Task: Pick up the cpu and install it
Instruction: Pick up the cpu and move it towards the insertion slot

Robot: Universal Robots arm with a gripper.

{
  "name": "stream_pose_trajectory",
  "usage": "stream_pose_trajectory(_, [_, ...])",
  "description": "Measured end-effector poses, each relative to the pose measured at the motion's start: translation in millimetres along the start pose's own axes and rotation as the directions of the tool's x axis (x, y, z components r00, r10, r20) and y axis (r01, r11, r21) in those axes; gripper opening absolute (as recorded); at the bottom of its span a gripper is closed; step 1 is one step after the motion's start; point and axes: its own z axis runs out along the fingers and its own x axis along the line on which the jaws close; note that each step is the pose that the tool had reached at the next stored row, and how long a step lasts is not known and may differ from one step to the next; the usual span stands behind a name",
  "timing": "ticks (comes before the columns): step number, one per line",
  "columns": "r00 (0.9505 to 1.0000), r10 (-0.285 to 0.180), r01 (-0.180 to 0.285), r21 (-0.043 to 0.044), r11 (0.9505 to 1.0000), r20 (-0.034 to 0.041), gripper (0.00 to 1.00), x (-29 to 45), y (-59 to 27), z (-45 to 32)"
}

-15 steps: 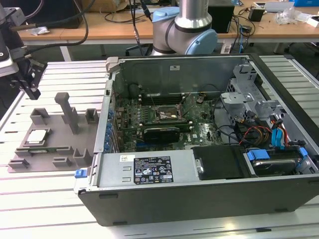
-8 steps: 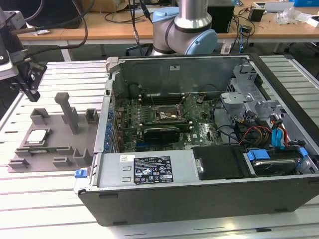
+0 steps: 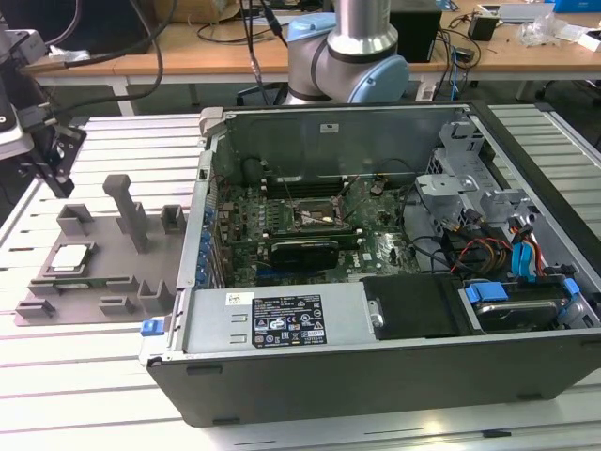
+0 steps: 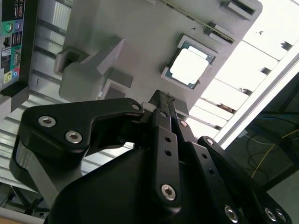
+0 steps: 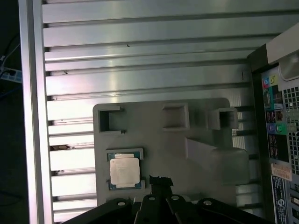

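A slatted metal table (image 3: 103, 376) is seen carrying everything. Most of it is taken up by an open computer case (image 3: 376, 376), laid on its side towards the exterior view's right. Inside the case a motherboard (image 3: 282, 221) is exposed, and its black-framed socket (image 3: 319, 214) is seen near the board's middle. No chip can be made out in it, though the detail there is too fine for certainty.

A grey fixture plate (image 3: 103, 272) with raised blocks is set on the table just beside the case, at the exterior view's left. The cpu (image 3: 70, 256) is seated flat in a square nest of this plate, near the plate's edge farthest from the case, metal top upward.

In the first wrist view the gripper (image 5: 161, 179) is held over the plate, apart from it, with the cpu (image 5: 124, 170) just to one side of its tips and not between them. In the second wrist view the gripper (image 4: 161, 98) is seen drawn narrow, its fingertips brought together with nothing held, and the cpu (image 4: 189, 65) lies untouched beyond them.

The task is judged to be at its opening. The approach to the fixture is made, but the chip is not yet grasped or lifted. The carry to the case and the seating in the socket are both left undone.
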Motion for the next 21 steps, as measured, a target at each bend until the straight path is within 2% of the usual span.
stream_pose_trajectory(12, [1.0000,0.000,0.000,-0.0002,1.0000,0.0000,0.11,9.3,-1.4,15.2])
stream_pose_trajectory(21, [1.0000,0.000,0.000,-0.0002,1.0000,-0.0001,0.11,20.1,-2.9,31.4])
